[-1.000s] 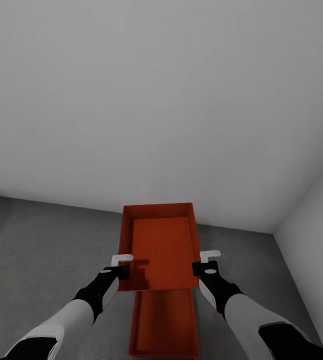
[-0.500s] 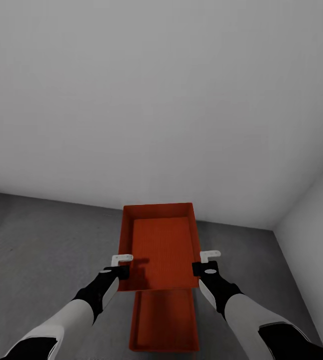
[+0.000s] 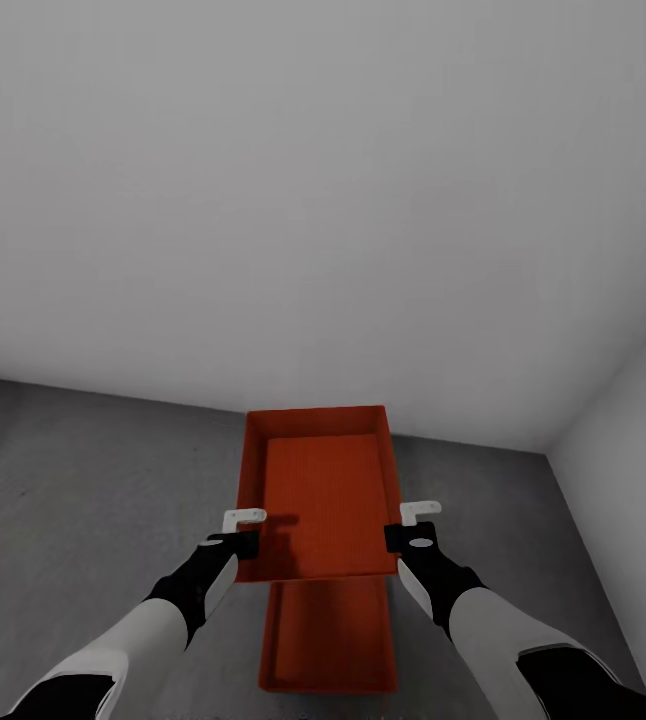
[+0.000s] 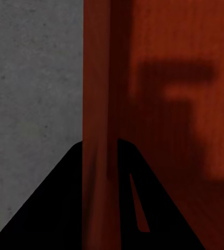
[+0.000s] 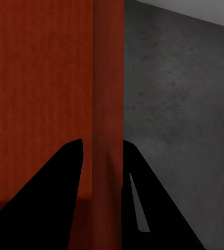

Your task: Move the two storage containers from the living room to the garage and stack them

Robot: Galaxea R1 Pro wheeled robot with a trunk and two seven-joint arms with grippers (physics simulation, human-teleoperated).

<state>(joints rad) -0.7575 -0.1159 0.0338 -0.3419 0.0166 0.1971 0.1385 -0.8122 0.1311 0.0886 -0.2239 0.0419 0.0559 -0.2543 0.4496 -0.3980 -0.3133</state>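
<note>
The held container (image 3: 318, 490) hides the far end of the lower container (image 3: 328, 640).

The upper storage container (image 3: 321, 495), a red-orange rectangular box with low straight walls and a flat bottom, is held level in the air, open side up; the lower storage container (image 3: 329, 640), alike in colour and shape, lies flat on the dark grey concrete floor (image 3: 83, 500) beneath it, partly hidden by it.
</note>
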